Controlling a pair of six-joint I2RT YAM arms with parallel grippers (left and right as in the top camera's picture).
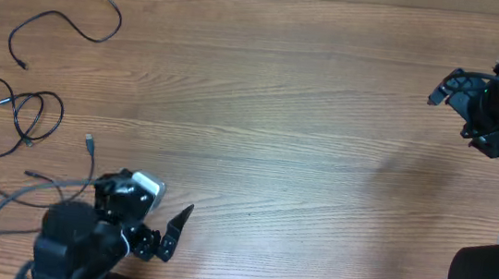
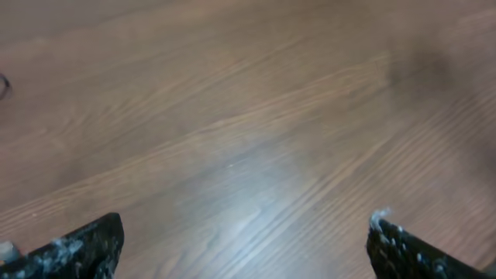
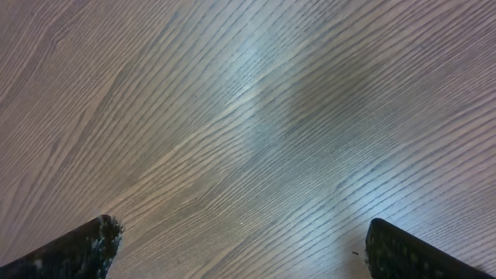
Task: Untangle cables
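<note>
Black cables (image 1: 26, 122) lie far left.

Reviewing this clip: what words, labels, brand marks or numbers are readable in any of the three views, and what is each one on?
No text can be read in any view.
Thin black cables: no tags seen; the plug ends are too small to show any marking.
Brown wood-grain table: no print or sign.
Black left gripper and black right gripper, both open: no markings show.
</note>
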